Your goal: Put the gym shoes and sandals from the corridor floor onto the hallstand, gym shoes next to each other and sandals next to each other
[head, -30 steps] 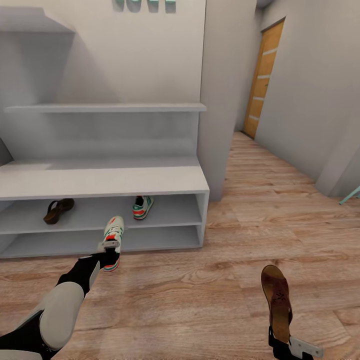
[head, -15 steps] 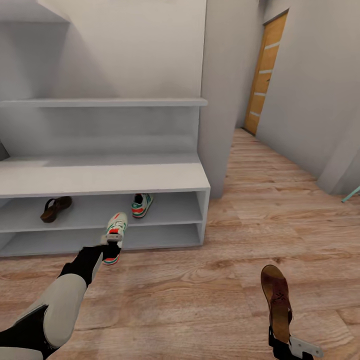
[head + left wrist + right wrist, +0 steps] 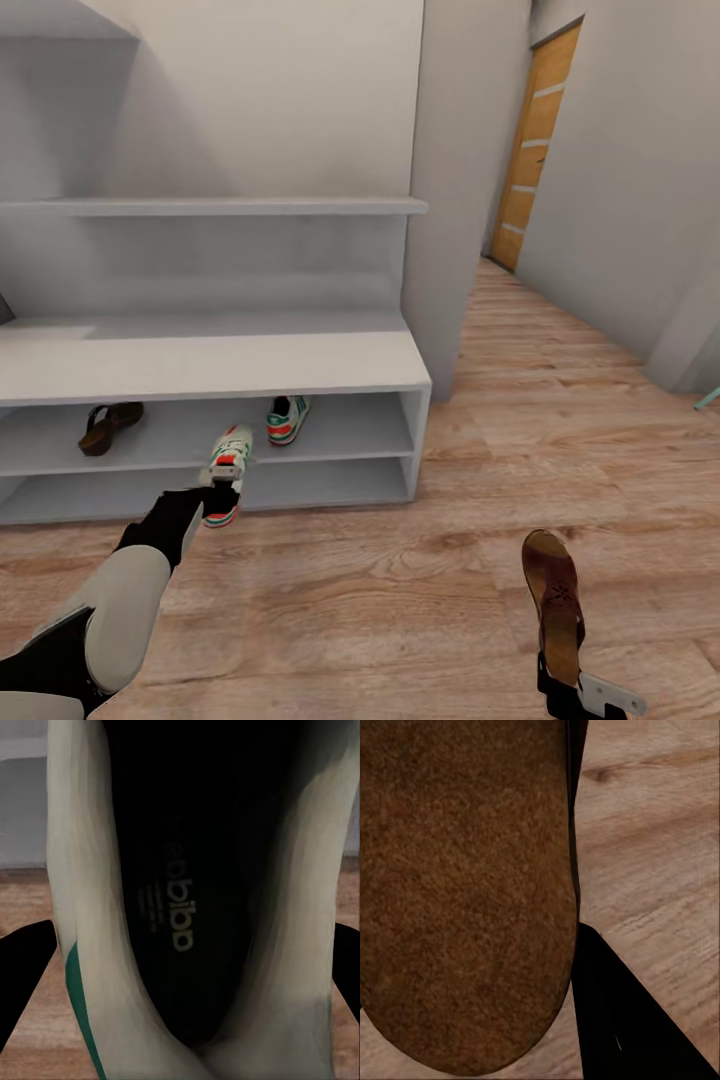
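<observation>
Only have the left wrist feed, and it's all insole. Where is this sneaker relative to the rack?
Observer: The left gripper holds the gym shoe by its heel, toe pointing at the hallstand's open shelves, just in front of them.
Operator: Other sneaker?
Observer: The second gym shoe sits on the upper open shelf, right of the held one.
Operator: Right arm?
Observer: The right gripper holds a sandal by one end over the corridor floor.
</observation>
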You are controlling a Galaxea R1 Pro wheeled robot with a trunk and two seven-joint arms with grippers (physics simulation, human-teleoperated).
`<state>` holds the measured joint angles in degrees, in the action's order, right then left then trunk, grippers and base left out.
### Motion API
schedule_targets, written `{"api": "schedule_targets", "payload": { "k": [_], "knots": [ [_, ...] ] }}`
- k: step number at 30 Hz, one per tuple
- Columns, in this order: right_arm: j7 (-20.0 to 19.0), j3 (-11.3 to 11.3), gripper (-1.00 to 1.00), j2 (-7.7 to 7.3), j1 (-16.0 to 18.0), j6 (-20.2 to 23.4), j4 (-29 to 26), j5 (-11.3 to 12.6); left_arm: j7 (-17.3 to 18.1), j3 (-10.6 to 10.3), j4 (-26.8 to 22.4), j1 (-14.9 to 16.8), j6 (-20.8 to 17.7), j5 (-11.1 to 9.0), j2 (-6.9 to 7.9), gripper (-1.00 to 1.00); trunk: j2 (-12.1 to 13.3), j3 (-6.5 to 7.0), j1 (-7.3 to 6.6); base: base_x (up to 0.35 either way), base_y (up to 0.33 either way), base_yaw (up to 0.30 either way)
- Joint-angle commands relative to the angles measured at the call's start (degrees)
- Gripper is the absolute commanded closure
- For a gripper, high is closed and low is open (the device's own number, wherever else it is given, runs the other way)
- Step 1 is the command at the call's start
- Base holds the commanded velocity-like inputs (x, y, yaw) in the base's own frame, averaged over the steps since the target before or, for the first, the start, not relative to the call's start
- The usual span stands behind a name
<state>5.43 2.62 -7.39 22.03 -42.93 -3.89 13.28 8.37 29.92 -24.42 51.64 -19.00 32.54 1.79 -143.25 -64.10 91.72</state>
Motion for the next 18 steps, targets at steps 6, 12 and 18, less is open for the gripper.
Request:
{"api": "schedule_targets", "payload": {
  "k": [6,12,18],
  "knots": [
    [0.0,0.2,1.0,0.0,0.0,-0.1,0.0,0.0,0.5,0.5,-0.1,0.0,-0.1,0.6,-0.04,1.0,0.0,-0.05,0.01,0.193,0.17,-0.05],
    [0.0,0.2,1.0,0.0,0.0,-0.2,0.0,0.0,0.5,0.5,-0.1,0.0,-0.1,0.6,-0.08,1.0,0.0,-0.05,0.01,0.031,0.027,-0.16],
    [0.0,0.2,1.0,0.0,0.0,-0.2,0.0,0.0,0.5,0.5,-0.1,0.0,-0.1,0.6,-0.04,1.0,0.0,-0.05,0.01,0.13,0.009,-0.018]
  ]
}}
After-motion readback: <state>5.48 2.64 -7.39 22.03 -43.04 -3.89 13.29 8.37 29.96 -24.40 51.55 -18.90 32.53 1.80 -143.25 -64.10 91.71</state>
